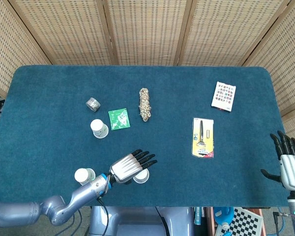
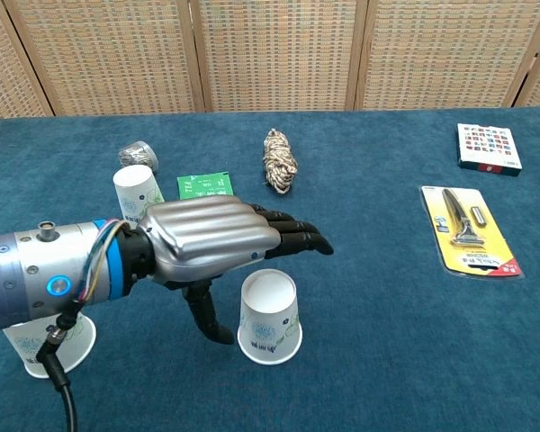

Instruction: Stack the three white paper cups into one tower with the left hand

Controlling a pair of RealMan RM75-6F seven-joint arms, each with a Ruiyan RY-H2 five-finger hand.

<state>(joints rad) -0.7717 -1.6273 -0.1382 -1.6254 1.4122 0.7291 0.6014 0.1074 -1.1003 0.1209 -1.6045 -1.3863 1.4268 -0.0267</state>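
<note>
Three white paper cups stand upside down on the blue table. One cup (image 1: 99, 129) (image 2: 137, 192) is by the green packet, another (image 1: 84, 176) (image 2: 52, 345) sits near the front left, largely hidden behind my forearm in the chest view. The third cup (image 1: 142, 176) (image 2: 270, 317) is at the front centre. My left hand (image 1: 129, 166) (image 2: 218, 238) hovers just over and left of that third cup, fingers straight and spread, thumb hanging beside the cup, holding nothing. My right hand (image 1: 290, 164) is open at the table's right edge.
A green packet (image 1: 119, 119), a small silver roll (image 1: 93, 103) and a rope bundle (image 1: 145, 104) lie behind the cups. A razor in yellow packaging (image 1: 203, 137) and a card box (image 1: 223, 96) lie on the right. Wicker screens stand behind the table.
</note>
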